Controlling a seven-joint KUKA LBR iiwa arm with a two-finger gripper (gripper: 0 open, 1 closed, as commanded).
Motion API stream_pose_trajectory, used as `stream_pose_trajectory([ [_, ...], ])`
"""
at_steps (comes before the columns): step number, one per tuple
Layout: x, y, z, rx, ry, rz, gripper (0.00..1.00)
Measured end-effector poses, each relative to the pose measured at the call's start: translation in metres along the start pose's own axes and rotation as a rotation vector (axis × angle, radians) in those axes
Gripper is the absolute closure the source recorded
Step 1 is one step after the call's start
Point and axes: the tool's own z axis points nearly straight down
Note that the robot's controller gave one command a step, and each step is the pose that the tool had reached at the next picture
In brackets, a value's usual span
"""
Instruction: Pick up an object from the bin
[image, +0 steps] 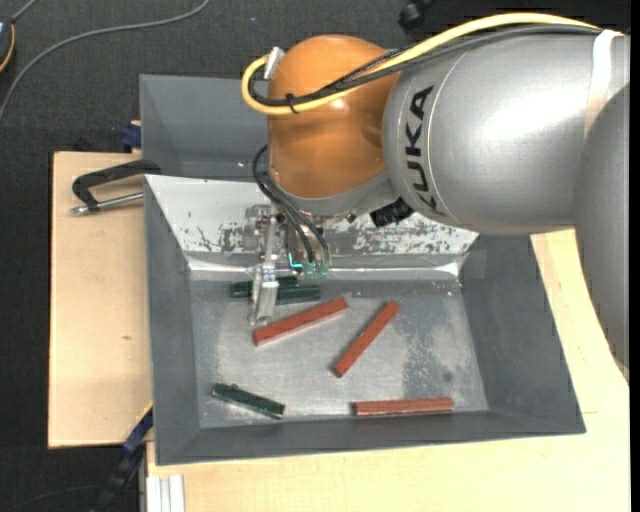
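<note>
Fingers (265, 295) of the gripper (264, 314) hang straight down as a slim strip of bare metal, near the back wall of the grey metal bin (168, 340) and left of its middle. Whether they are spread or pressed together cannot be told from this angle. They cross over a short dark green flat stick (298, 293) that lies level along the foot of the back wall. Their tips end just beside the left end of a long red-brown flat stick (305, 320), which lies slightly tilted in front of the green one.

A second red-brown flat stick (365, 338) lies on a diagonal near the middle of the bin floor. A third red-brown flat stick (402, 406) lies level along the front wall, to the right. A second dark green flat stick (248, 400) rests near the front left corner, well apart from the rest.

Above the fingers sits a rounded orange cover (325, 130), with a yellow cable (248, 88) looping at its left side. Behind it, the broad silver arm (510, 130) carries the brand name "KUKA" (421, 150) in black capital letters running up its side.
</note>
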Motion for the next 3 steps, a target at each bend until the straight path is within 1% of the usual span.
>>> stream_pose_trajectory([
  [1, 0.028, -0.052, 0.143, 0.003, 0.001, -0.081, 0.00],
  [2, 0.012, -0.090, 0.167, -0.002, -0.009, -0.045, 0.00],
  [3, 0.013, -0.088, 0.166, -0.002, -0.009, -0.047, 1.00],
])
